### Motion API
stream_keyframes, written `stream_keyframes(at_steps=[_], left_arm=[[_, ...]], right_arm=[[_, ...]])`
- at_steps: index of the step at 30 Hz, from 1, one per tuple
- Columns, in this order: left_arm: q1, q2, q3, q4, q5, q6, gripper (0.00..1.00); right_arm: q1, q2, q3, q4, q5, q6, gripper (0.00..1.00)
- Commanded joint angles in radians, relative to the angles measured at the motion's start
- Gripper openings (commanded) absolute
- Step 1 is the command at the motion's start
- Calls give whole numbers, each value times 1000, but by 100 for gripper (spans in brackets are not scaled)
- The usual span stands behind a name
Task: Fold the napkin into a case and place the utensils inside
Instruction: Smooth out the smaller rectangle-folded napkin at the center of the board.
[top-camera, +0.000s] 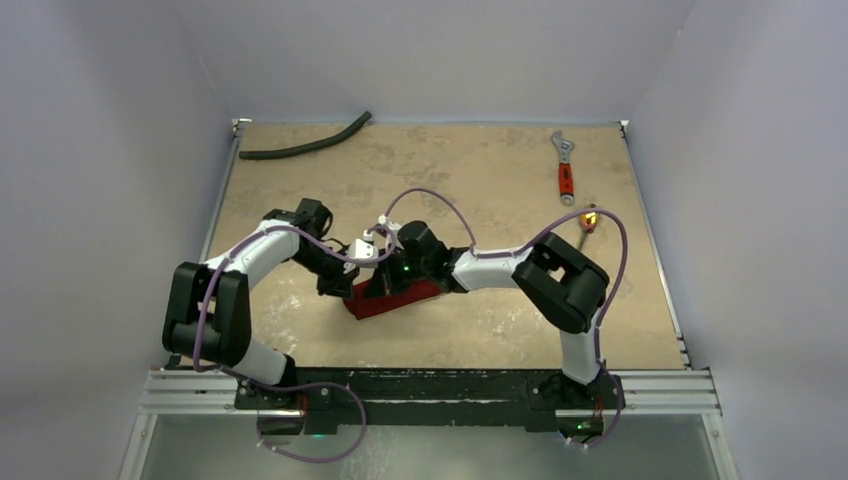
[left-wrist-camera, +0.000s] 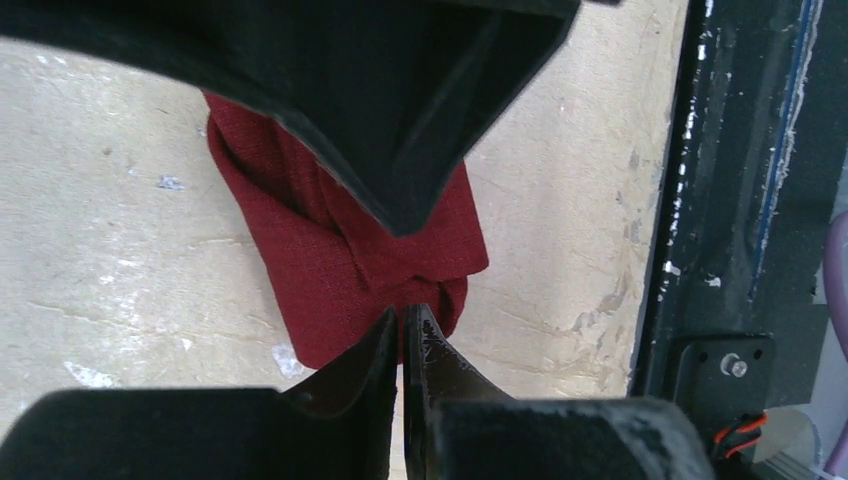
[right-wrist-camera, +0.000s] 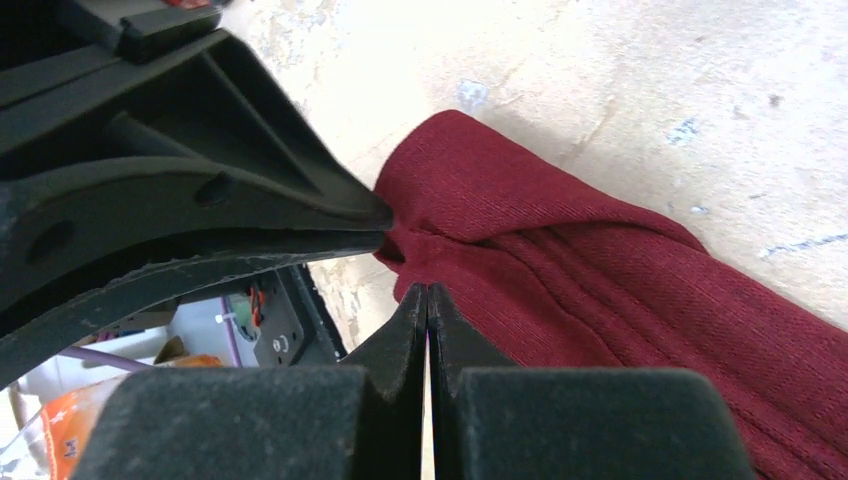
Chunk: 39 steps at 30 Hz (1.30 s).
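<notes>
napkin (top-camera: 395, 298): maroon, folded narrow, centre frame on worktop (top-camera: 480, 180) | left gripper (left-wrist-camera: 404, 318): nearly closed, tips at cloth edge | right gripper (right-wrist-camera: 428, 292): closed, tips just above fold, not holding it

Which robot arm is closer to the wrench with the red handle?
Right. The right arm bends on the same side of the table as the wrench, toward the near edge from it. The left arm is way over on the other side, beyond the napkin.
</notes>
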Motion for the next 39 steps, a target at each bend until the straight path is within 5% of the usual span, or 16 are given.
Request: stream_keyframes(at_steps=[1,5,9,16,20,24,30,34,39], left_arm=[[11,-17,-2,70,35,17,6],[14,-11,13,107,17,5,8],[16,14,19,112,-1,2,25],[16,53,13,106,-7,16,29],[24,74,41,59,15,44,45],[24,124,56,50,28,69,47],[24,149,55,117,23,34,37],[24,152,47,129,33,35,0],[25,180,79,0,91,120,0]], right_arm=[[9,16,44,68,-43,27,0],[10,46,45,87,-61,38,0],[8,80,40,87,-91,45,0],[7,114,28,85,-101,44,0],[5,129,31,75,-102,35,0],[2,131,21,73,-99,31,0],[-1,134,23,64,-99,17,0],[0,141,25,67,-99,16,0],[-2,136,26,35,-75,17,0]])
